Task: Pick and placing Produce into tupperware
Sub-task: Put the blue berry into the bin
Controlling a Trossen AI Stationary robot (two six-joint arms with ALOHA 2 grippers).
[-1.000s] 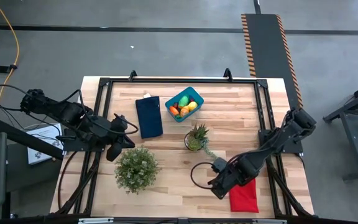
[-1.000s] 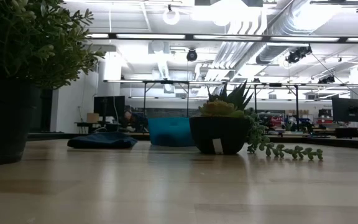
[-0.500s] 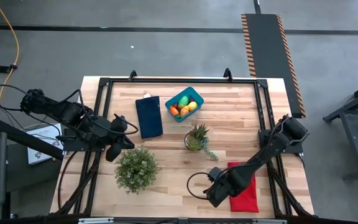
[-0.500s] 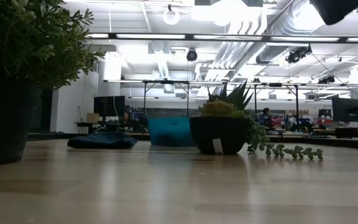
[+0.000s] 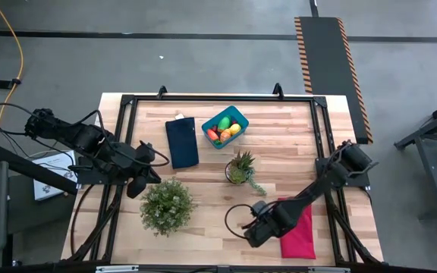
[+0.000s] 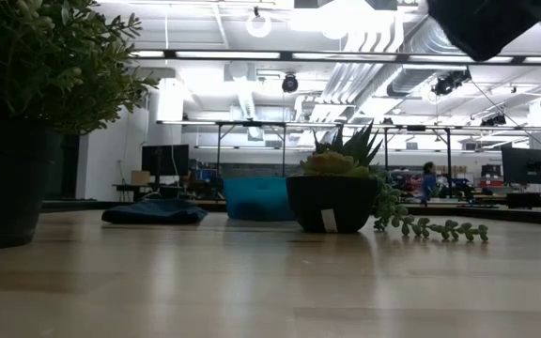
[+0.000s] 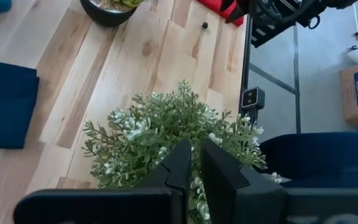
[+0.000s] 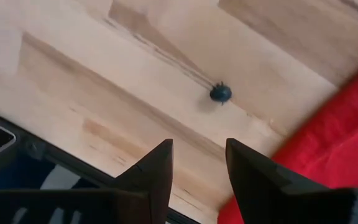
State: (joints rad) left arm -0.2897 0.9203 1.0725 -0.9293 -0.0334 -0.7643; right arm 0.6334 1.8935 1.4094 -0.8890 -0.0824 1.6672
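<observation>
My tupperware (image 5: 226,126) is bright blue, holding produce (image 5: 224,130) in green, orange and yellow. The cloth (image 5: 181,142) beside it is dark navy, the bag (image 5: 299,233) near my right arm plain red. The table (image 5: 294,136) shows pale striped wood, and both plants are green.

Produce (image 5: 224,130) in the tupperware (image 5: 238,116) too small to distinguish.
</observation>
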